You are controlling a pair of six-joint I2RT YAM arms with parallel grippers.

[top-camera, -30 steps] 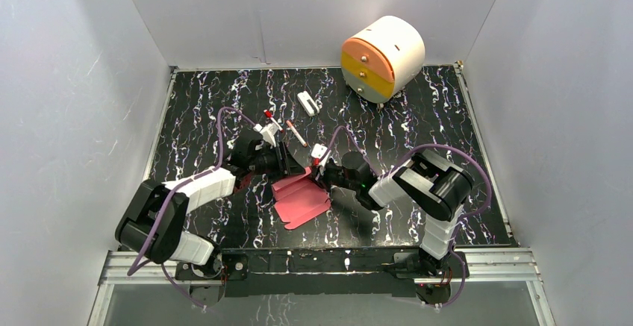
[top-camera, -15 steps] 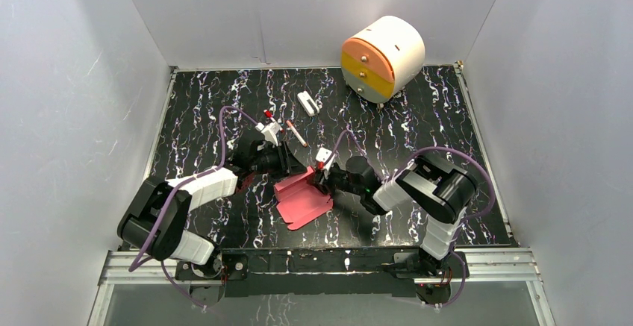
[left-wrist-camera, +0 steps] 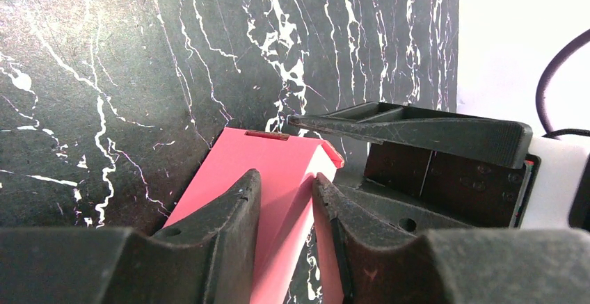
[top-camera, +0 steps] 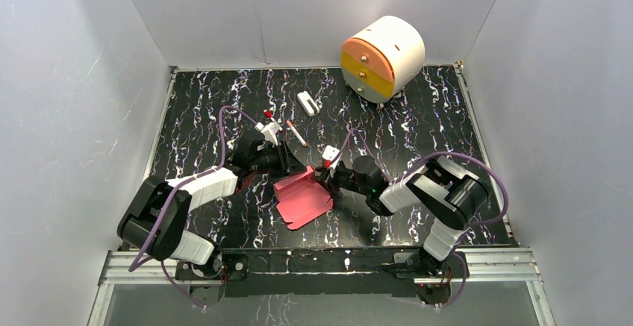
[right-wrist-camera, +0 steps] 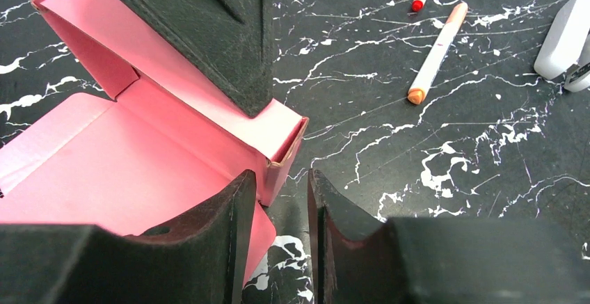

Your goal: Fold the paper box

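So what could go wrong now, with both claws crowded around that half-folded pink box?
1. The left gripper straddles the raised wall of the paper box. A pull or twist might crease or tear the thin card.
2. The right gripper sits open at the box's corner, close to the left one, so the fingers could bump each other.

paper box (top-camera: 302,201) | pink-red card | half-folded, far wall raised | centre of black marbled table (top-camera: 201,110)
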